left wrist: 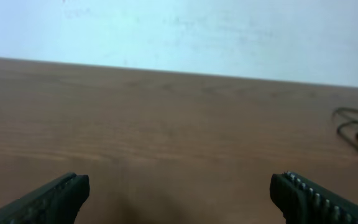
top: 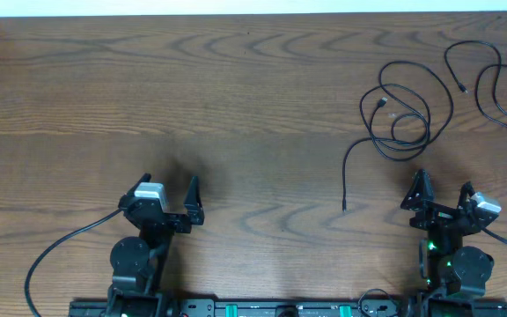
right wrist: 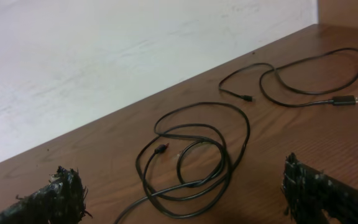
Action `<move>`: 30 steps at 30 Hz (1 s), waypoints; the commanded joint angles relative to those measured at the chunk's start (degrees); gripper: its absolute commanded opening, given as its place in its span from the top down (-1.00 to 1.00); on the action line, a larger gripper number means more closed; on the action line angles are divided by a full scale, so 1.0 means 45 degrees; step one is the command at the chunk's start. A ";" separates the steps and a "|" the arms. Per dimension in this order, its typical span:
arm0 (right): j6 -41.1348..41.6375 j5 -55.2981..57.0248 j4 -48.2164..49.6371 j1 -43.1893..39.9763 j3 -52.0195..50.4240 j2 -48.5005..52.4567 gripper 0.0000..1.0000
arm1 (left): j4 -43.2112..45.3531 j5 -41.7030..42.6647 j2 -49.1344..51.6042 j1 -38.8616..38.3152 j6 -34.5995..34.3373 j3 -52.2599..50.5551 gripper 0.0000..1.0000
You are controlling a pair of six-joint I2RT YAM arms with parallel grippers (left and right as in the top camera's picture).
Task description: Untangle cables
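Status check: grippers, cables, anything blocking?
Open and empty: left gripper, right gripper. Coiled cable lies ahead of right gripper, looped cable lies beyond it, the two apart. Nothing in the way.

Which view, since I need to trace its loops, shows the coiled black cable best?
Right wrist: the coiled black cable lies close and central, its overlapping loops and small plug distinct. Overhead shows all of it, but small. Left wrist shows only blurred strands, possibly its, at the right edge.
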 commanded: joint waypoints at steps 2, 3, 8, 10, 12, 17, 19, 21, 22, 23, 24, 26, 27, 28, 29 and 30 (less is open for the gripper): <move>-0.0155 0.0136 -0.0034 0.0097 -0.0024 -0.0078 -0.98 | 0.0685 0.0209 -0.0899 0.0117 0.0738 -0.0981 -1.00; -0.0155 0.0136 -0.0034 0.0097 -0.0024 -0.0078 -0.98 | 0.0466 0.0214 -0.0996 0.0117 0.0738 -0.0981 -1.00; -0.0155 0.0136 -0.0034 0.0097 -0.0024 -0.0078 -0.98 | -0.0121 0.0214 -0.1423 0.0117 0.0738 -0.0981 -1.00; -0.0155 0.0136 -0.0034 0.0097 -0.0024 -0.0078 -0.99 | -0.0559 0.0214 -0.1613 0.0117 0.0733 -0.0981 -1.00; -0.0155 0.0136 -0.0034 0.0097 -0.0024 -0.0078 -0.99 | -0.0559 0.0199 -0.1608 0.0117 0.0743 -0.0981 -1.00; -0.0155 0.0136 -0.0034 0.0097 -0.0024 -0.0078 -0.99 | -0.0568 0.0214 -0.1608 0.0117 0.1073 -0.0981 -1.00; -0.0155 0.0136 -0.0034 0.0097 -0.0024 -0.0078 -0.99 | -0.0583 0.0248 -0.1608 0.0117 0.1078 -0.0981 -1.00; -0.0155 0.0136 -0.0034 0.0097 -0.0024 -0.0078 -0.98 | -0.0597 0.0262 -0.1608 0.0117 0.1433 -0.0981 -1.00; -0.0155 0.0136 -0.0034 0.0097 -0.0024 -0.0078 -0.98 | -0.0597 0.0262 -0.1613 0.0117 0.1627 -0.0981 -1.00; -0.0155 0.0136 -0.0034 0.0097 -0.0029 -0.0078 -0.98 | -0.0597 0.0257 -0.1613 0.0117 0.1846 -0.0981 -1.00; -0.0155 0.0136 -0.0034 0.0097 -0.0024 -0.0078 -0.99 | -0.0602 0.0253 -0.1613 0.0117 0.1962 -0.0981 -1.00; -0.0155 0.0136 -0.0034 0.0097 -0.0024 -0.0078 -0.99 | -0.0602 0.0257 -0.1613 0.0117 0.1967 -0.0981 -1.00; -0.0155 0.0131 -0.0034 0.0097 -0.0024 -0.0078 -0.99 | -0.0602 0.0262 -0.1613 0.0112 0.1953 -0.0981 -1.00; -0.0155 0.0136 -0.0034 0.0097 -0.0024 -0.0078 -0.99 | -0.0602 0.0257 -0.1613 0.0117 0.1909 -0.0981 -1.00; -0.0155 0.0136 -0.0034 0.0097 -0.0024 -0.0078 -0.98 | -0.0597 0.0257 -0.1613 0.0117 0.1904 -0.0981 -1.00; -0.0155 0.0136 -0.0034 0.0097 -0.0024 -0.0078 -0.99 | -0.0563 0.0248 -0.1613 0.0117 0.1919 -0.0981 -1.00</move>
